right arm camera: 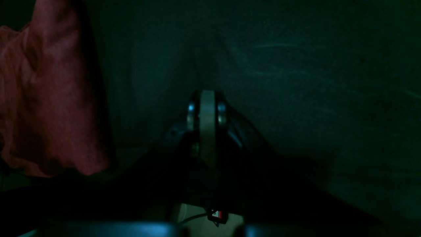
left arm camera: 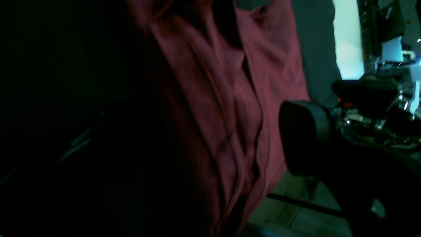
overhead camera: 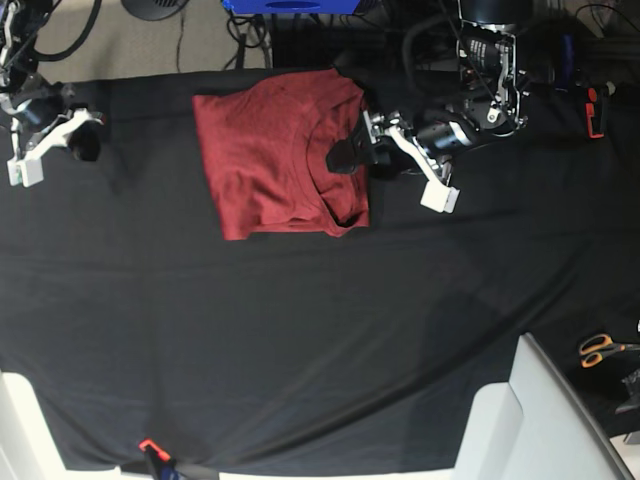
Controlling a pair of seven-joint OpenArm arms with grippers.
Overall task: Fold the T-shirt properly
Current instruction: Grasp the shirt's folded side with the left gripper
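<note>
A: Left gripper (overhead camera: 352, 150) stands spread wide, holding nothing, over the right-hand edge of the T-shirt (overhead camera: 270, 160); one dark pad (left arm camera: 304, 138) shows in its wrist view beside the creased maroon cloth.

B: And the right gripper (overhead camera: 85, 140)?

A: Pressed shut, empty, out at nine o'clock from the shirt, well apart from it.

B: How far along?

A: I'd judge well along. The shirt lies as a rough rectangle at twelve o'clock on the black table cloth (overhead camera: 300, 340), layers doubled near the open jaws. That edge looks rumpled, so a tidying fold may remain.

B: Round about?

A: Orange-handled scissors (overhead camera: 602, 349) at four o'clock, a white panel (overhead camera: 520, 420) at five, cables (overhead camera: 250, 25) on the floor beyond twelve.
</note>
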